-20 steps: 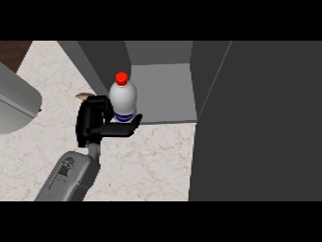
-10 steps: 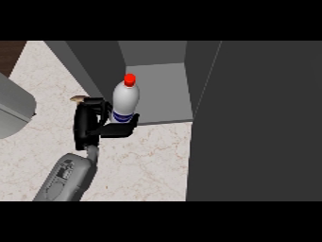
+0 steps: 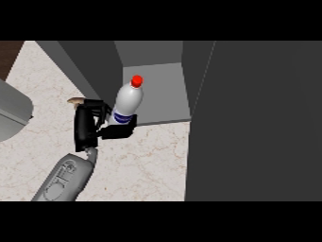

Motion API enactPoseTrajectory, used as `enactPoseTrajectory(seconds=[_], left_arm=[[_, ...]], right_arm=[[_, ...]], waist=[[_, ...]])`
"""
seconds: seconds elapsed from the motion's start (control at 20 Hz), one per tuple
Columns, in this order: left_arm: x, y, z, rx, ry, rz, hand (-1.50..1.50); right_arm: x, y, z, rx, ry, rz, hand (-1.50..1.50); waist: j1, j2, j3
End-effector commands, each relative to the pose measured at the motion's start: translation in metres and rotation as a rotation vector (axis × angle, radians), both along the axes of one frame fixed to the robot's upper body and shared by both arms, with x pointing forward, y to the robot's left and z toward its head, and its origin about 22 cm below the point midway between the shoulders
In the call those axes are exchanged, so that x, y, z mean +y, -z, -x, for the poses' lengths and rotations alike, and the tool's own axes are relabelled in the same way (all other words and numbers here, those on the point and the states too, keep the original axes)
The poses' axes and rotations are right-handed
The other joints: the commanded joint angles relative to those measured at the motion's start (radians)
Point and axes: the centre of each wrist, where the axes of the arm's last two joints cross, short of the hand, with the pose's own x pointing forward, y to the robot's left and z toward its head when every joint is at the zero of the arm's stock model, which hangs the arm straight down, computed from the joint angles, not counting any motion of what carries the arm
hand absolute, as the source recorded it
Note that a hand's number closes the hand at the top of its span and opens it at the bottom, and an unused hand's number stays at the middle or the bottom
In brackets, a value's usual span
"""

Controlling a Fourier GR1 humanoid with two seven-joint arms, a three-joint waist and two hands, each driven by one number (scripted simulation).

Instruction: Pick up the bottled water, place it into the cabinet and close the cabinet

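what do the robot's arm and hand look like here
Only the left forearm shows: a smooth light grey tube with thin dark outlined markings on top. The left hand is blocky and all black, fingers included. No cables or sleeves are visible.

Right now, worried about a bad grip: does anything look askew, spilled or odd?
The bottled water, held low by the left hand, leans its red cap toward the open cabinet; that may be the viewing angle. Nothing looks spilled or damaged.
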Motion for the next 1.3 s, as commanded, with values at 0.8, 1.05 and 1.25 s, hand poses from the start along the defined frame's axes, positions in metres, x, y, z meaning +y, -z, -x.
enactPoseTrajectory(seconds=[0.8, 1.05, 1.25], left_arm=[[-0.009, -0.040, -0.065, -0.003, -0.054, -0.149, -1.50], [-0.008, -0.047, -0.063, -0.034, 0.017, -0.081, -1.50], [-0.023, -0.058, -0.061, -0.095, 0.101, -0.010, -1.50]], right_arm=[[0.006, 0.003, -0.002, -0.005, -0.018, -0.010, -1.50], [0.003, 0.002, 0.001, -0.013, 0.009, -0.022, -1.50], [0.006, -0.003, -0.002, -0.026, 0.010, -0.015, -1.50]], waist=[[-0.045, 0.037, -0.007], [-0.033, 0.032, -0.010], [-0.016, 0.029, -0.011]])
